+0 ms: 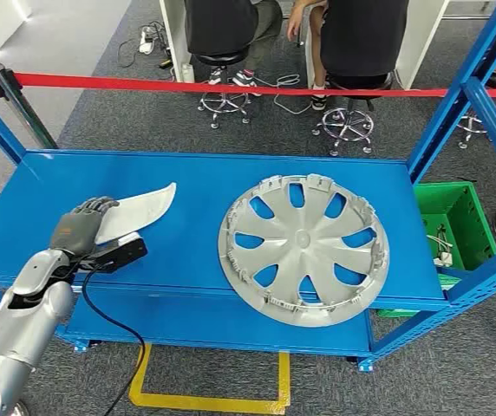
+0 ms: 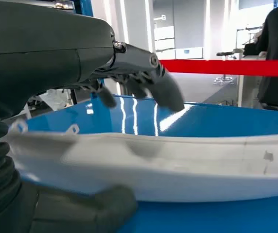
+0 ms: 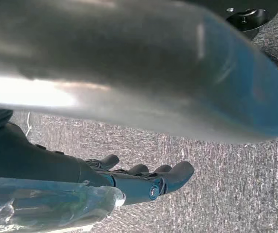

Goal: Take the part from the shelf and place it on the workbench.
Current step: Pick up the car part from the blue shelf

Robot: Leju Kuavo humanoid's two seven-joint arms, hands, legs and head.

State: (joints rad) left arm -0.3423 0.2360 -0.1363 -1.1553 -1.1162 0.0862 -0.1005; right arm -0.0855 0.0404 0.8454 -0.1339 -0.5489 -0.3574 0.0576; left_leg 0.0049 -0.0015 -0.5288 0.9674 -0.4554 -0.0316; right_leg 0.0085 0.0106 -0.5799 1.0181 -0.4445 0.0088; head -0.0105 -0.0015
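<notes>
Blue shelf [image 1: 192, 217] is carrying the silver wheel cover [image 1: 304, 248], lying flat right of centre. Curved white part [image 1: 137, 211] is sitting left of the wheel cover, well apart from it. Left hand [image 1: 81, 228] is gripping the part, fingers [image 2: 159, 87] over it, thumb [image 2: 93, 208] under. Right hand [image 3: 145, 182] is hanging over grey carpet [image 3: 221, 194], fingers extended, holding nothing.

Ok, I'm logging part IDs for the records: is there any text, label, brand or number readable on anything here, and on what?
No readable text in any view.
Curved white part under the left robot hand: unmarked.
Silver wheel cover: no legible brand or number.
Blue shelf and green bin: no labels.
</notes>
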